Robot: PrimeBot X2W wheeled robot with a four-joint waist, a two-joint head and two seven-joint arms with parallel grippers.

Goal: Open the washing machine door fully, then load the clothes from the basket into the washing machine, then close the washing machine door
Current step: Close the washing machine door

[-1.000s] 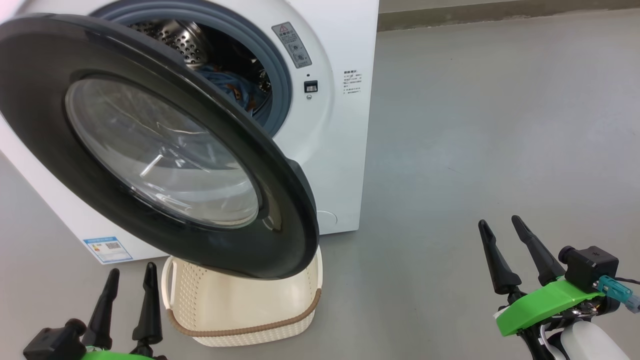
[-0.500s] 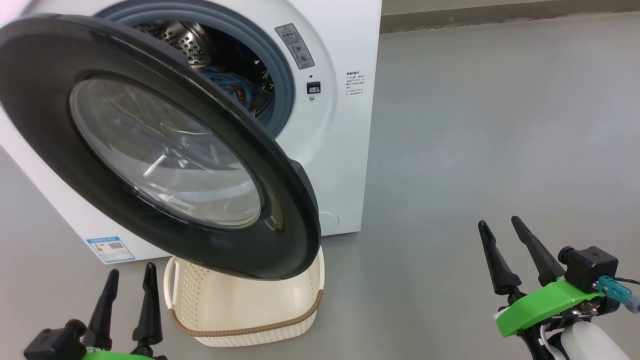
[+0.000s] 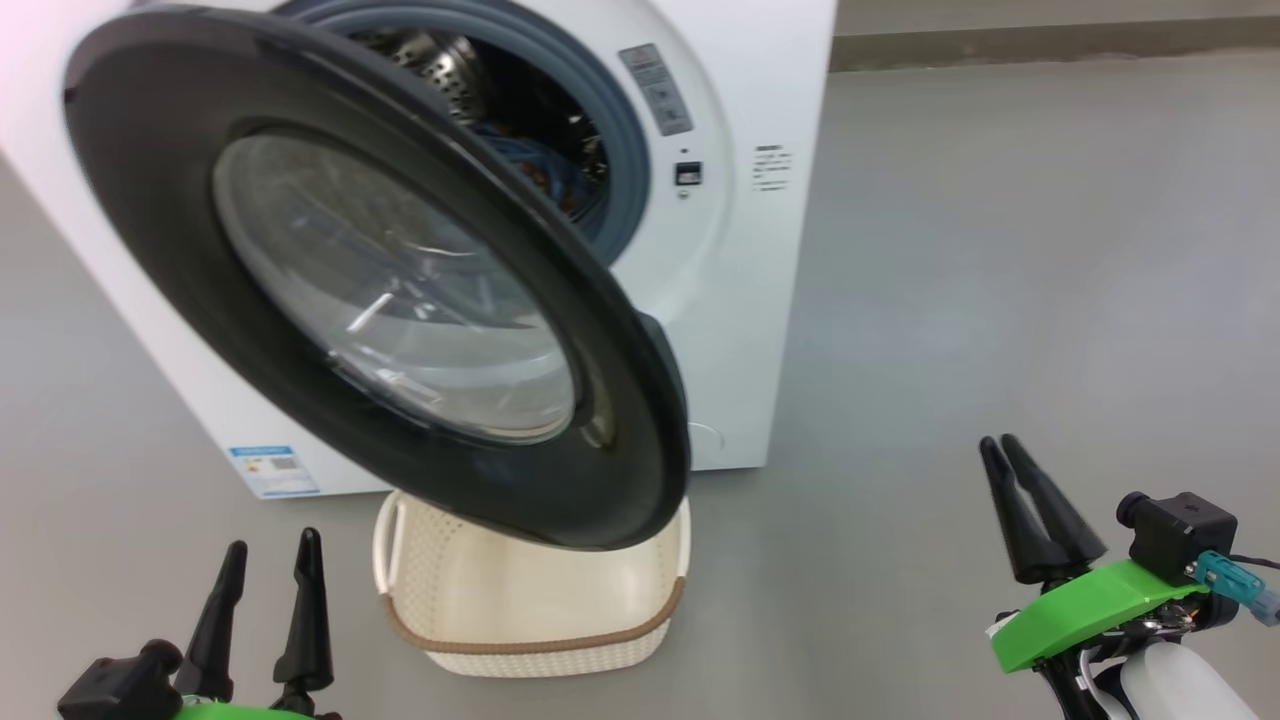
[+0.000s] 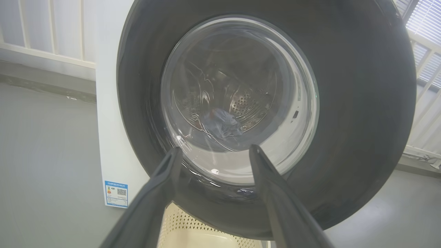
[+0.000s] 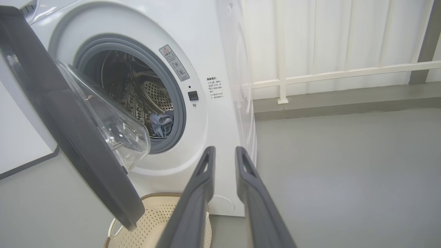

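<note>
Two grippers are hanging low above the floor (image 3: pixel 1000 250), both empty. The left gripper (image 3: pixel 272 542) is spreading its fingers wide, near the left side of the basket (image 3: pixel 540 640) and below the door (image 3: pixel 640 420). The right gripper (image 3: pixel 998 442) is showing only a narrow gap, well apart to the right of the washing machine (image 3: pixel 760 300). The door is standing partly open, overhanging the basket, and blue clothes (image 3: pixel 535 160) are lying inside the drum (image 3: pixel 440 60).

I see a blue QR-code sticker (image 3: pixel 273 470) low on the washing machine (image 3: pixel 745 330), grey warning-triangle sticker (image 3: pixel 656 88) on its front, small print (image 3: pixel 771 167) unreadable.
</note>
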